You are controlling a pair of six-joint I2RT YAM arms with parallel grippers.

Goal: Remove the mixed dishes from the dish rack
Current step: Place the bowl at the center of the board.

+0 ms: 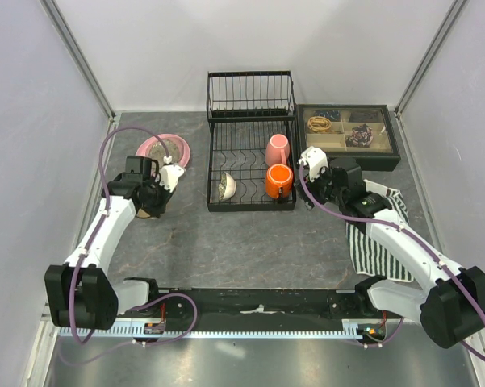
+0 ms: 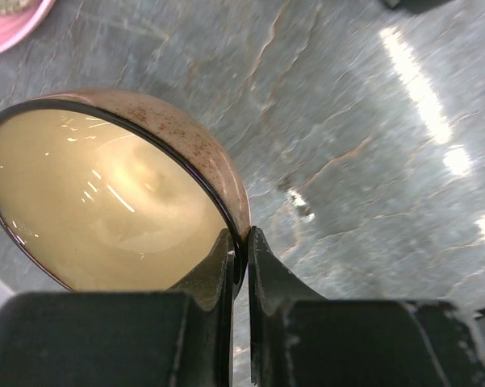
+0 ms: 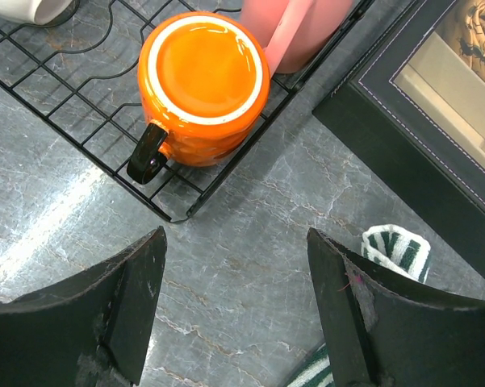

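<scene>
My left gripper [image 1: 156, 201] is shut on the rim of the brown bowl [image 1: 148, 213], left of the dish rack [image 1: 250, 121], over the grey table. In the left wrist view the fingers [image 2: 226, 266] pinch the rim of the brown bowl [image 2: 105, 201], which shows a glossy cream inside. The pink plate [image 1: 148, 145] lies behind it with the grey speckled plate [image 1: 168, 147] on it. The orange mug [image 3: 203, 85], pink mug [image 3: 294, 32] and small pale bowl [image 1: 226, 187] sit in the rack's lower basket. My right gripper [image 3: 236, 266] is open and empty, just right of the orange mug.
A dark compartmented tray of trinkets [image 1: 349, 135] stands right of the rack. A striped cloth [image 1: 379, 238] lies under the right arm and shows beside the right finger [image 3: 395, 250]. The rack's wire edge [image 3: 81, 105] is close ahead of the right gripper.
</scene>
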